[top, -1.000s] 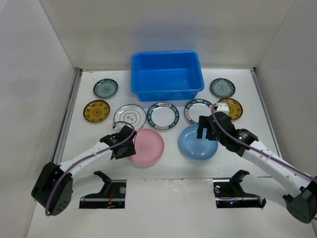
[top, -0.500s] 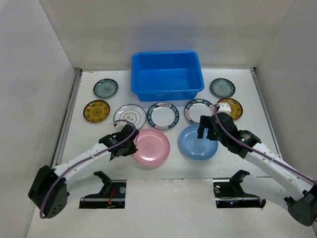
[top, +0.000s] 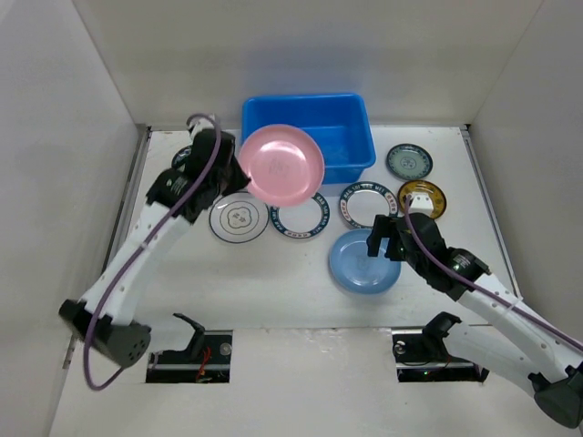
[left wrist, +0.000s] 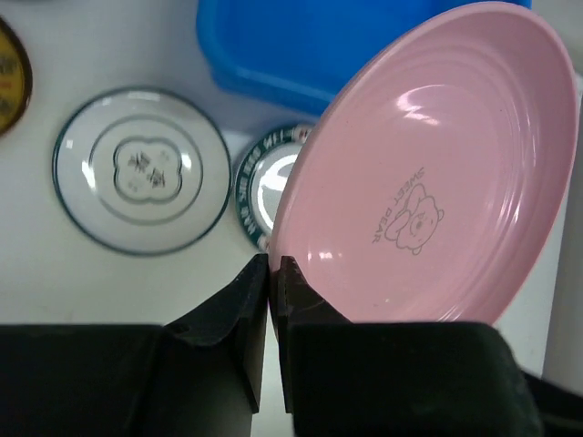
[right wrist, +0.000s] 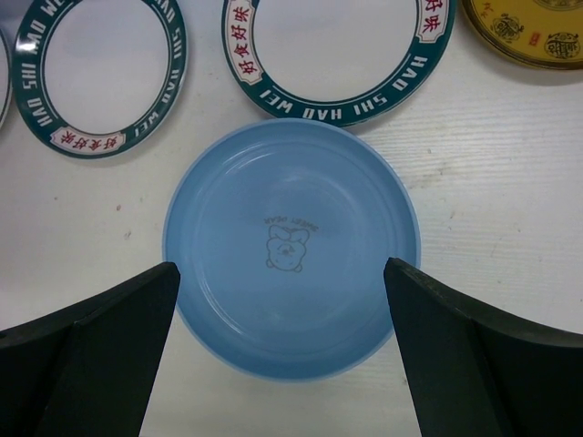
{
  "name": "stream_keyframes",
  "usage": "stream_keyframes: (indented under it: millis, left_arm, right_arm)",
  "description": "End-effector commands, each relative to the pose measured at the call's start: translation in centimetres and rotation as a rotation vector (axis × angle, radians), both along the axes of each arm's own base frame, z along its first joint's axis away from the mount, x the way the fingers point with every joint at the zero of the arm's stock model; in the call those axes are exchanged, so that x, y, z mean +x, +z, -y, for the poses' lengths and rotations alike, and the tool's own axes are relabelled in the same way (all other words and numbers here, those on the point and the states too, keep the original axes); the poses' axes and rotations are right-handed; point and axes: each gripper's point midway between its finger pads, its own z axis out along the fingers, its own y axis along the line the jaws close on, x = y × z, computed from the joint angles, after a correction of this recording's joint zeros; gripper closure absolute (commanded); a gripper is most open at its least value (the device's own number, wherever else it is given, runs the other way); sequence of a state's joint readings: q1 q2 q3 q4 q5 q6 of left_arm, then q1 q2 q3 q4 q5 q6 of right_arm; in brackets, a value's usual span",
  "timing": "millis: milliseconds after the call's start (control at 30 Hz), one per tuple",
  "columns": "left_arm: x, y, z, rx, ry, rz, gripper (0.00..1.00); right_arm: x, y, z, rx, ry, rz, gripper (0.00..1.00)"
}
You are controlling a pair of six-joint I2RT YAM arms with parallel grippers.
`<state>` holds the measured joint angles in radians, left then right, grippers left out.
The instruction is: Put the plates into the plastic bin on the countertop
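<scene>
Up it goes! A second ago the pink plate lay flat on the countertop in front of the left arm. Now it is in the air, tilted, hanging over the near left corner of the bin. The left gripper is clamped on its lower rim, fingers pinched tight with only the thin edge between them.

Over on the other side, the right gripper has drifted a touch nearer and hovers above the blue plate, jaws spread wide, one finger to each side of it in the wrist view. That plate is flat on the countertop, just in front of the dark-rimmed plates.

How will these handle? They look light and stiff, with a glossy, likely slippery surface, and they probably won't shatter from a short drop. The rim is the only place to take hold, and a pinch that narrow lets a plate swing about the fingers, so the pink one wants a gentle lowering before release. The blue one lies flush, so a finger must get under its raised edge, probably at the near side.
</scene>
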<state>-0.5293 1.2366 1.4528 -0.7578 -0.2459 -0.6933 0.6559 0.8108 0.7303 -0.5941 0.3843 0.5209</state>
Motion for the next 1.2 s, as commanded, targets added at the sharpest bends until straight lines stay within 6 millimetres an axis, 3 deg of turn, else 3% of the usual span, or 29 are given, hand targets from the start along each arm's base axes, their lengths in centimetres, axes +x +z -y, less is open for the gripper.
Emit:
stream_keyframes:
  millis: [0, 167, 267, 400, 500, 600, 733, 933, 967, 1067, 1167]
  left_arm:
    - [6.4, 1.5, 0.7, 0.013, -0.043, 0.056, 1.00]
    - [17.1, 0.9, 2.6, -0.037, -0.063, 0.100, 0.98]
    - [22.6, -1.0, 3.5, -0.029, -0.077, 0.113, 0.98]
    - [28.4, -3.9, 3.6, -0.025, -0.076, 0.149, 0.98]
    - [31.3, -5.8, 3.5, -0.042, -0.074, 0.180, 0.97]
    - [32.9, -8.7, 3.6, -0.054, -0.089, 0.168, 0.96]
    - [33.5, -12.6, 4.9, -0.046, -0.157, 0.145, 0.91]
    - [33.8, -15.3, 7.1, -0.015, -0.241, 0.164, 0.69]
    - [33.7, -15.3, 7.5, -0.015, -0.255, 0.169, 0.63]
    - [33.7, -14.8, 8.4, -0.004, -0.282, 0.195, 0.31]
    - [33.4, -11.8, 8.8, 0.023, -0.295, 0.250, 0.00]
  right_arm:
    - [1.0, 0.9, 0.1, 0.036, -0.028, 0.042, 0.00]
    - [1.9, 0.7, 0.9, 0.014, -0.073, 0.019, 0.00]
    - [2.5, 0.8, 1.5, 0.013, -0.108, 0.012, 0.00]
    - [3.4, 0.6, 2.1, -0.010, -0.137, -0.008, 0.00]
    - [4.0, 0.5, 2.5, -0.028, -0.158, -0.027, 0.00]
    - [4.4, 0.1, 2.8, -0.049, -0.177, -0.055, 0.00]
    - [4.7, -0.4, 3.3, -0.079, -0.210, -0.091, 0.00]
    - [4.4, -1.9, 3.7, -0.111, -0.234, -0.150, 0.00]
    - [4.2, -2.3, 3.8, -0.115, -0.236, -0.161, 0.00]
    - [3.6, -3.2, 4.3, -0.116, -0.260, -0.193, 0.00]
    - [2.6, -4.1, 5.0, -0.114, -0.295, -0.225, 0.00]
